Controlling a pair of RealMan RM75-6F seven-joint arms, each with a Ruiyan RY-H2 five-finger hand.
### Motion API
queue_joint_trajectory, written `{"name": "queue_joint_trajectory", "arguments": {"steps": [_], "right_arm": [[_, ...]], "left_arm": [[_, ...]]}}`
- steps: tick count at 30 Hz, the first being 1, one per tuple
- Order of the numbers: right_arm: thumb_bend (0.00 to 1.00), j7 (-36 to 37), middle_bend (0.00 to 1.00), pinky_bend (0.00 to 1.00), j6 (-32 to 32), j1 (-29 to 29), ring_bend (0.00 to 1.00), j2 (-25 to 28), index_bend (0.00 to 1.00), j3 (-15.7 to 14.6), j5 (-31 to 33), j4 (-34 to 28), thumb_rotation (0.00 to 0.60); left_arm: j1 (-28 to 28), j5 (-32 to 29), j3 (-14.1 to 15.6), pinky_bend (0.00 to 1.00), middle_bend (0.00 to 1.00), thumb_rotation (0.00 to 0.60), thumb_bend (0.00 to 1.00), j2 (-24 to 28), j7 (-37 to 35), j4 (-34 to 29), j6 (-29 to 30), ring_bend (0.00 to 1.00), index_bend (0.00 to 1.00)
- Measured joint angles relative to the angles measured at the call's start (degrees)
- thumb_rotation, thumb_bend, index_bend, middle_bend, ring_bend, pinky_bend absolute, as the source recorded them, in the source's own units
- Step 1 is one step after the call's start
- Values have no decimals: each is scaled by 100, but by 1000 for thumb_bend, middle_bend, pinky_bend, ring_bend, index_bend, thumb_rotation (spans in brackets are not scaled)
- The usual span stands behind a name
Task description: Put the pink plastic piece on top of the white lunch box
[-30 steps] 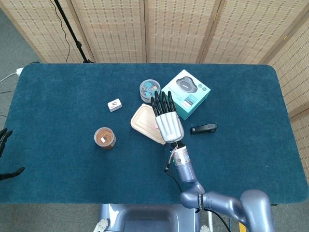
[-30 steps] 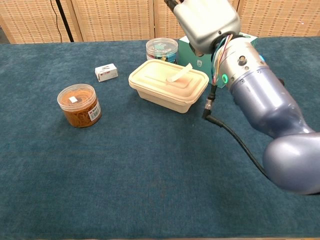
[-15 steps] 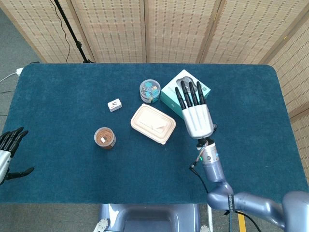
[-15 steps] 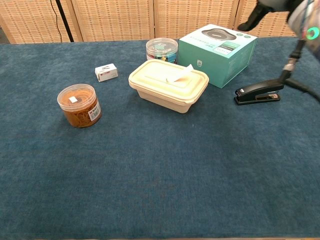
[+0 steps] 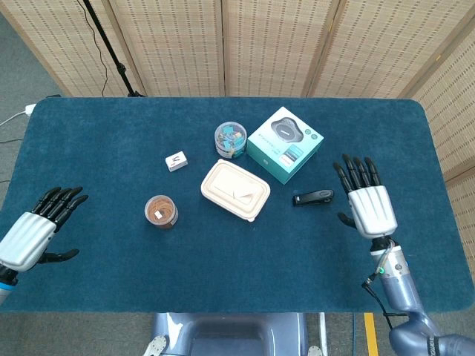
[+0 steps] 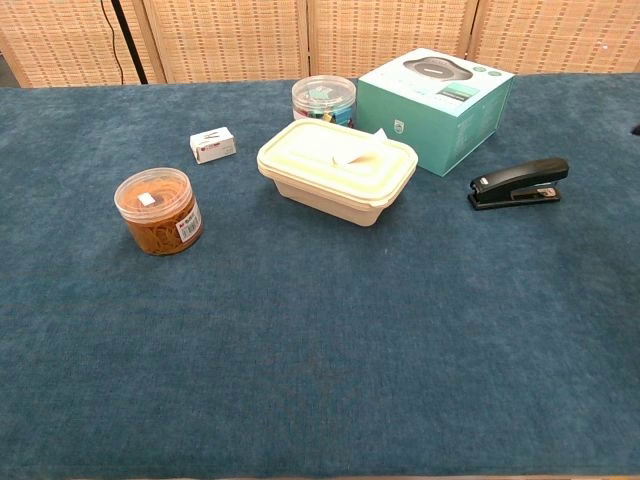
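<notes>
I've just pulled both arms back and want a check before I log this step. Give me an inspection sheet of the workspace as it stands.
Surface: blue cloth table, no spills seen.
Job's things: pink plastic piece lies on the lid of the white lunch box; lid closed.
Clutter: jar of rubber bands to the left; small white box; clear tub of clips behind the lunch box; teal carton; black stapler to the right.
Hands: left hand and right hand both empty, fingers spread, away from the lunch box.
Cables: wire along the right forearm; black cord by the screen.
Surroundings: woven folding screens behind the table.
</notes>
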Motion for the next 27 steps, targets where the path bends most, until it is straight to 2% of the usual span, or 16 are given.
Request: {"name": "queue_joint_trajectory", "arguments": {"steps": [6, 9, 12, 16, 27], "right_arm": [[0, 1346, 0, 0, 118, -665, 0, 289, 36, -597, -235, 193, 600], [0, 1989, 0, 0, 278, -998, 0, 350, 57, -825, -391, 354, 600], [0, 2514, 0, 0, 511, -1299, 0, 394, 68, -975, -562, 516, 600], [0, 2950, 0, 0, 796, -1558, 0, 475, 75, -1035, -747, 629, 600], [0, 3403, 0, 0, 920, -1701, 0, 720, 77, -904, -888, 640, 600]], "left_arm": [[-366, -92, -118, 0, 0, 579, 0, 137, 526, -744, -516, 0, 0], [-581, -374, -227, 0, 0, 514, 0, 163, 909, -1240, -921, 0, 38], [-730, -697, -345, 0, 0, 423, 0, 129, 1324, -1571, -1147, 0, 147], [-938, -1319, -545, 0, 0, 356, 0, -89, 2001, -2021, -1391, 0, 248], [-1572, -2943, -969, 0, 0, 350, 0, -965, 3621, -2495, -1723, 0, 287]]}}
